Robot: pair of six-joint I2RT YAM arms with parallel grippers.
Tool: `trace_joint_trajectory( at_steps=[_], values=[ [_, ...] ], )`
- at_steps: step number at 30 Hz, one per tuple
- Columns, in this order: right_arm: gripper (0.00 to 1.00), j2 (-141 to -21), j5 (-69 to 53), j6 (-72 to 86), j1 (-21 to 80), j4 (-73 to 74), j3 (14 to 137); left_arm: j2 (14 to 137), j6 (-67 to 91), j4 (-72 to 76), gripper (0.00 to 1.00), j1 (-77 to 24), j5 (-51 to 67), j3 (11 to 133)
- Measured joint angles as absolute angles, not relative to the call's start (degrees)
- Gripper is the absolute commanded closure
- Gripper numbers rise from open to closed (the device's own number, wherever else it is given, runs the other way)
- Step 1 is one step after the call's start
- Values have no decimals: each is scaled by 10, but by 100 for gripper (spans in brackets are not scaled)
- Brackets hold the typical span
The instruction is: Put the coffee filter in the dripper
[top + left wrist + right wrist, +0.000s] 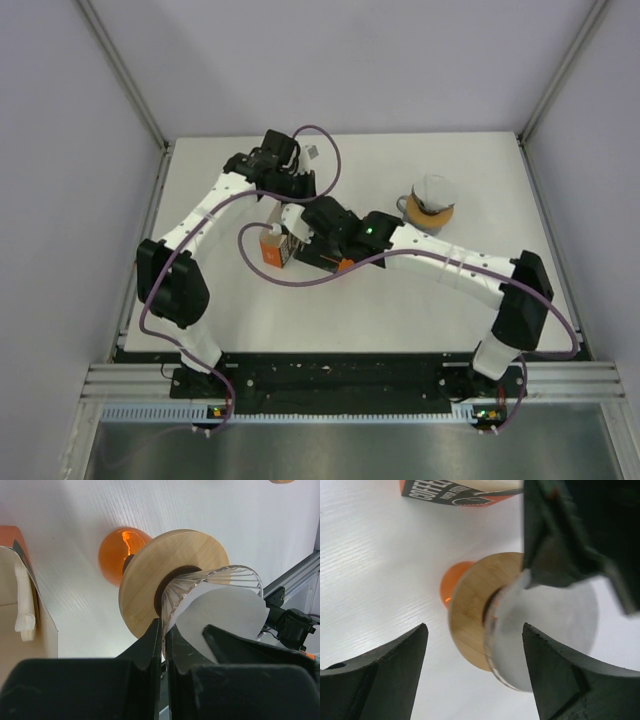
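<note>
While left jaws pinch its rim, the dripper (216, 578) holds a white filter (225, 611).

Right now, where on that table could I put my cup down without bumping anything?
Bare table runs along the near edge between the arm bases, and fills the far right corner behind the mug. The middle is crowded: the left arm and right arm meet beside the orange filter box.
</note>
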State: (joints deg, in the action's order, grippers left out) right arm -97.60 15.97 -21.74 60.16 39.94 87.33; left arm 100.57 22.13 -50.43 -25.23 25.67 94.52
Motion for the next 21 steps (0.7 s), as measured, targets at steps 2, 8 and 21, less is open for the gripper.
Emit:
trace_joint_trajectory(
  at_steps=[2, 8, 21],
  values=[
    [24, -951, 159, -210, 594, 392, 866, 1006, 220, -512, 100, -254, 259, 945],
    [23, -874, 149, -192, 570, 378, 844, 1006, 217, -517, 88, -257, 263, 945],
    [18, -783, 98, -152, 510, 347, 798, 1006, 206, -524, 53, -258, 272, 956]
  ],
)
